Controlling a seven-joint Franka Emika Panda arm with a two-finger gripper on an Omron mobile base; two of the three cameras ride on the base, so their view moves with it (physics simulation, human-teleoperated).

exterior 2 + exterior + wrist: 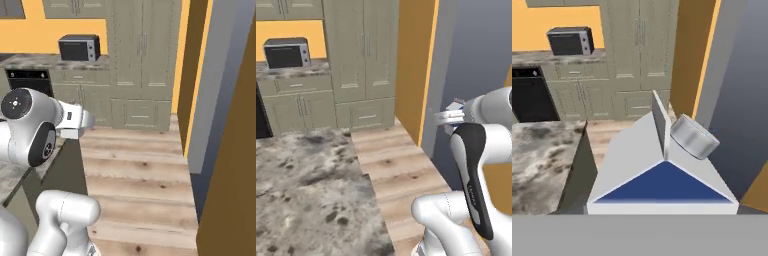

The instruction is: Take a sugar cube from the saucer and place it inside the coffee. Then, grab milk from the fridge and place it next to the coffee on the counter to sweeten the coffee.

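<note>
Hand view — milk [662, 170] gable points away.

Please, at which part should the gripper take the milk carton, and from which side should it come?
Probably the flat opposite walls of the milk carton, just below the gable, coming level from the side. The sloped roof panels would let fingers slip, the thin ridge is weak, and the round cap occupies one slope.

Even, shadowless rendered light is filling all three views, with no glare showing. Textures are looking soft and slightly blurred; edges are staying undistorted.
</note>
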